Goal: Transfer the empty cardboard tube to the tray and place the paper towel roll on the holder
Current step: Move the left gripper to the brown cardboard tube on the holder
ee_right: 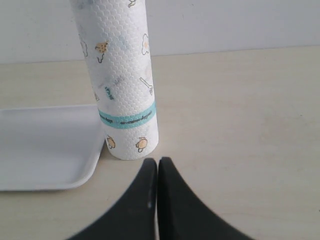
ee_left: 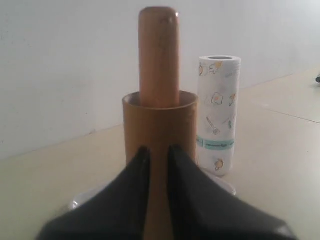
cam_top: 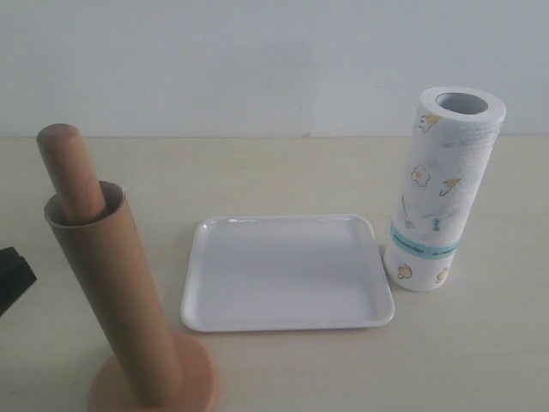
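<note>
The empty cardboard tube (cam_top: 116,292) stands slid over the holder's wooden post (cam_top: 70,172), whose round tip sticks out of the top, on the orange-tan base (cam_top: 202,390) at front left. The white tray (cam_top: 283,322) lies empty in the middle. Just right of it the paper towel roll (cam_top: 442,189) stands upright, its teal band low. My left gripper (ee_left: 156,149) faces the tube (ee_left: 160,125) from a short way off, its jaws a narrow gap apart with nothing between them. My right gripper (ee_right: 157,161) is shut and empty, a little short of the roll (ee_right: 122,75).
A black part of the left arm (cam_top: 12,276) shows at the exterior view's left edge, beside the holder. The pale wooden table (cam_top: 497,343) ends at a white wall behind. The tray's side lies right against the roll's foot.
</note>
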